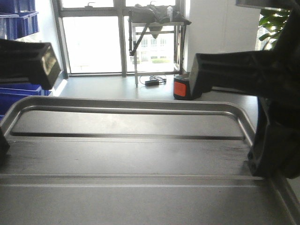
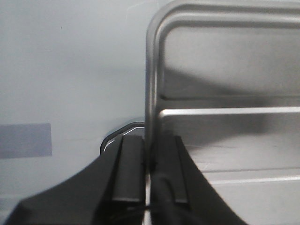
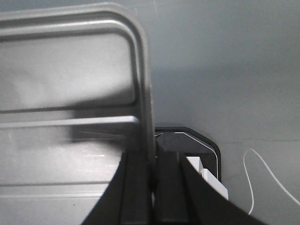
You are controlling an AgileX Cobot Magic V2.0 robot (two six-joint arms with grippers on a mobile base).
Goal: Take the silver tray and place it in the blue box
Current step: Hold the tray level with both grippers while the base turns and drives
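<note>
The silver tray [image 1: 131, 154] fills the lower front view, held level between both arms, with its raised ridges running across. My left gripper [image 2: 150, 140] is shut on the tray's left rim [image 2: 151, 84], one finger on each side of it. My right gripper [image 3: 152, 157] is likewise shut on the right rim [image 3: 146, 89]. In the front view the right arm [image 1: 267, 154] stands at the tray's right edge, and a black part of the left arm [image 1: 28, 61] hangs above its left corner. A blue box [image 1: 18, 96] shows partly at the left, behind the tray's far corner.
More blue crates [image 1: 21, 18] are stacked at the top left. A metal-framed table [image 1: 154, 42] stands by the windows, with a red and black device [image 1: 183, 88] and a cable on the floor. Below the right gripper lie a black base [image 3: 201, 145] and a white cable [image 3: 262, 178].
</note>
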